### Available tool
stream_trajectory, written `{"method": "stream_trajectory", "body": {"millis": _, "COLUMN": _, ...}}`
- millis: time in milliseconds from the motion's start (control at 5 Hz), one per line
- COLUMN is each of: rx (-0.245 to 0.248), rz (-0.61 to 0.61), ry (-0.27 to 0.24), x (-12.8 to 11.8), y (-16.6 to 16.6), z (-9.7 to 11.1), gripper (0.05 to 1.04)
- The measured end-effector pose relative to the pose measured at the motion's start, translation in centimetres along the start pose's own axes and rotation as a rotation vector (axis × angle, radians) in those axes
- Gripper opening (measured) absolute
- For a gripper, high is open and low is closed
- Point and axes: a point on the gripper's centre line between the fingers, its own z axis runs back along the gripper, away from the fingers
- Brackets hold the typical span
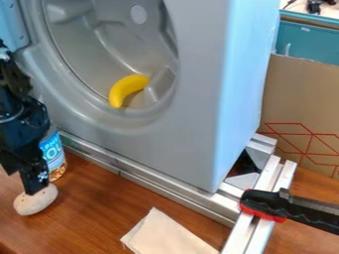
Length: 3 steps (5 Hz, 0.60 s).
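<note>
Hanging at view's left, gripper at pale rounded object's top edge | grip: can't tell whether wide, narrow or holding | already inside grey drum: 1 yellow banana | outside: pale rounded object, 1 can

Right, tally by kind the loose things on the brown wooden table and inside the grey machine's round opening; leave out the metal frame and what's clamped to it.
Curved yellow banana: 1
Cylindrical can with a blue label: 1
Rounded beige object: 1
Flat off-white cloth: 1
Total: 4
</note>
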Motion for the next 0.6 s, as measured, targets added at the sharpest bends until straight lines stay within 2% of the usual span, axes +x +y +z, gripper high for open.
{"method": "stream_trajectory", "body": {"millis": 200, "rx": -0.002, "rz": 0.01, "ry": 0.042, "x": 0.1, "y": 0.6, "z": -1.3, "gripper": 1.005}}
{"method": "stream_trajectory", "body": {"millis": 400, "rx": 0.093, "rz": 0.062, "ry": 0.056, "x": -0.1, "y": 2.1, "z": -1.3, "gripper": 1.005}}
{"method": "stream_trajectory", "body": {"millis": 600, "rx": 0.111, "rz": 0.066, "ry": 0.085, "x": -0.3, "y": 2.6, "z": -2.4, "gripper": 1.005}}
